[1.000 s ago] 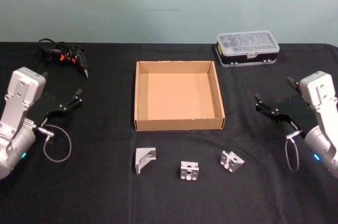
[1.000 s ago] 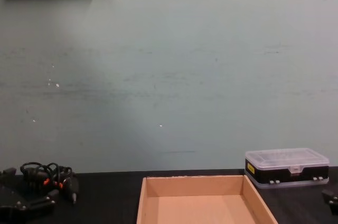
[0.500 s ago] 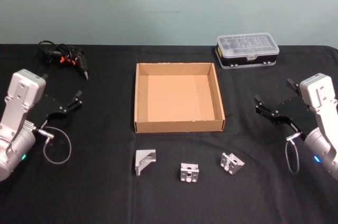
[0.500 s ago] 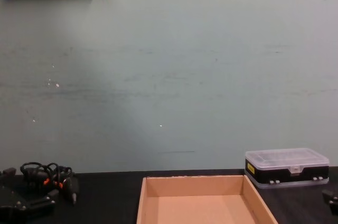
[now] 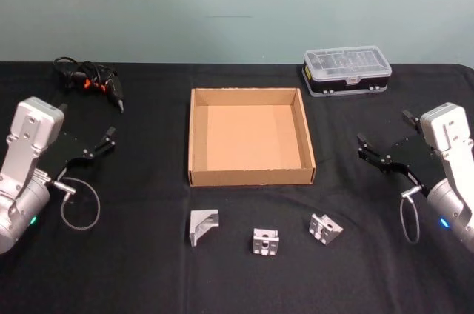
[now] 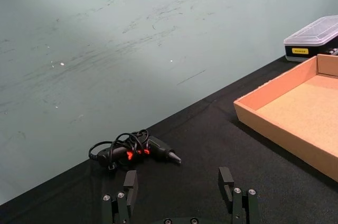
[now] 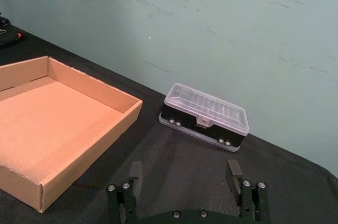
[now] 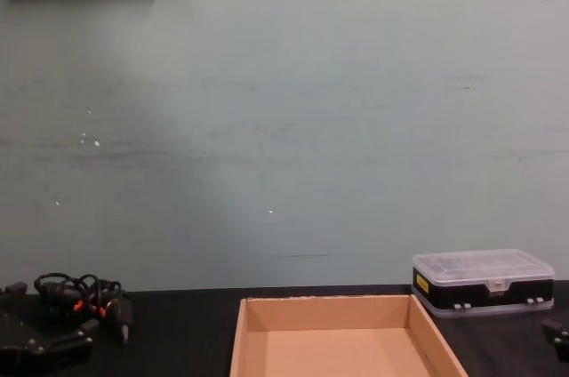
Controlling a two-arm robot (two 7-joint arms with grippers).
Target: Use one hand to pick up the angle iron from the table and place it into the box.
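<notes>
Unmoved, left gripper (image 6: 178, 178) and right gripper (image 7: 185, 170) hover open flanking box (image 5: 252, 175).

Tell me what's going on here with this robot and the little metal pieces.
Nothing is being handled at the moment. The left claw and right claw both hover open over the table, one on each side of the box, holding nothing. Three angle irons lie in a row on the table just in front of the box, nearer the robot. The box is empty, so no piece has been placed yet.
</notes>
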